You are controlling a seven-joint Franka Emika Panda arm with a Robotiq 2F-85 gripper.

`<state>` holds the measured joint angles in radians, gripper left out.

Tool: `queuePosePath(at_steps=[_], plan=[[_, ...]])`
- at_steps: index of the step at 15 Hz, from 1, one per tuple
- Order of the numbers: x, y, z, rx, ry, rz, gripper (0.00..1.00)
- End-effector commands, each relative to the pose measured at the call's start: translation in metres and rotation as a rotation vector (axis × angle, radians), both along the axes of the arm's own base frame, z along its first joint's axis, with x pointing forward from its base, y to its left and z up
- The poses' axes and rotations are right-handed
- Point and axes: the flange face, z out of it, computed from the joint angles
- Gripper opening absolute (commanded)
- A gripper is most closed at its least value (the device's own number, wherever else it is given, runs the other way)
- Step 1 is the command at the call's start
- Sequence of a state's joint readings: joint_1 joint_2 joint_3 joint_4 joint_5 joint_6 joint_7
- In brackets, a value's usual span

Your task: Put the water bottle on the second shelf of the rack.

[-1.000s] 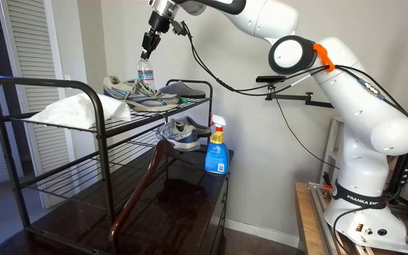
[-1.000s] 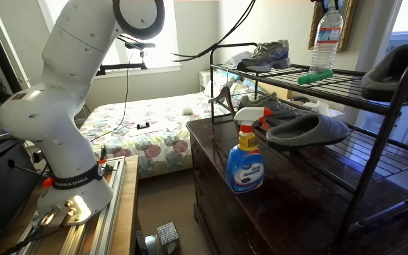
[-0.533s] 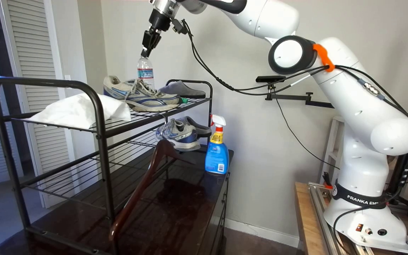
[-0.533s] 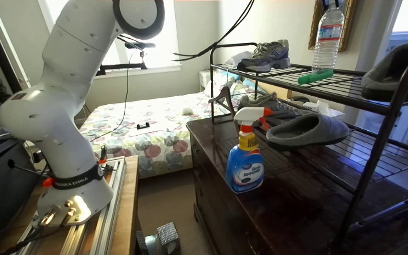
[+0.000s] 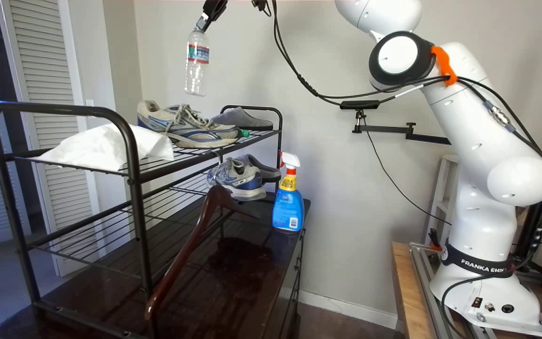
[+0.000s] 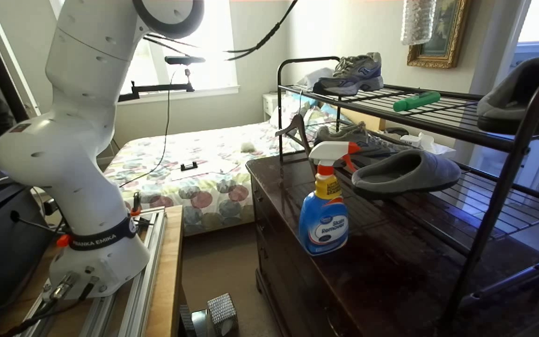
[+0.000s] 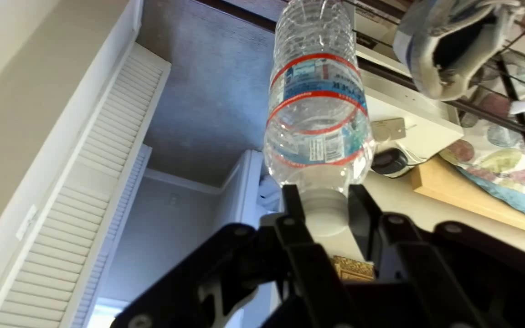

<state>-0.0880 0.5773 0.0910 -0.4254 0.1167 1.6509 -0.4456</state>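
Observation:
The water bottle [image 5: 197, 63] hangs nearly upright in the air above the rack's topmost tier, clear of the sneaker below it. My gripper [image 7: 324, 196] is shut on its cap and neck, one finger on each side. In an exterior view only the lower part of the water bottle [image 6: 418, 23] shows, and the gripper is cut off there. The black rack [image 5: 140, 235] stands on a dark dresser. Its second shelf [image 6: 508, 215], a wire grid under the topmost tier, bears a grey slipper [image 6: 405, 173] and a sneaker [image 5: 240, 179].
On the topmost tier lie a white bag [image 5: 106, 146], a sneaker [image 5: 186, 125], a grey slipper [image 6: 522, 103] and a green tube-like object [image 6: 417, 101]. A blue spray bottle [image 5: 288, 209] stands at the dresser's edge. A wooden hanger [image 5: 188, 249] leans along the rack's open side.
The water bottle has risen off the topmost tier in my gripper within the last half second. The arm has lifted and drawn back slightly. Other objects stay where they were.

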Motion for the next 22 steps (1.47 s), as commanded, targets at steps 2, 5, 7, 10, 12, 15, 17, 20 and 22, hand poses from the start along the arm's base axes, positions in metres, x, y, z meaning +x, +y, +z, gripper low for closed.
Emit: queuePosePath(at_steps=[2,5,7,10,12,15,17,20,22], plan=[[-0.044,0.001,0.03,0.127,0.073,0.094,0.08],[-0.056,-0.013,0.027,0.146,0.155,0.053,0.08],[-0.058,-0.025,0.024,0.162,0.183,0.019,0.08],[-0.058,-0.036,0.018,0.177,0.212,-0.019,0.08],[-0.056,-0.044,0.016,0.218,0.22,-0.053,0.08],[-0.053,-0.044,0.016,0.187,0.203,-0.054,0.3],[-0.052,-0.044,0.015,0.186,0.204,-0.054,0.3],[-0.052,-0.042,0.015,0.186,0.204,-0.052,0.08],[-0.031,-0.044,0.012,0.241,0.122,-0.084,0.08]])
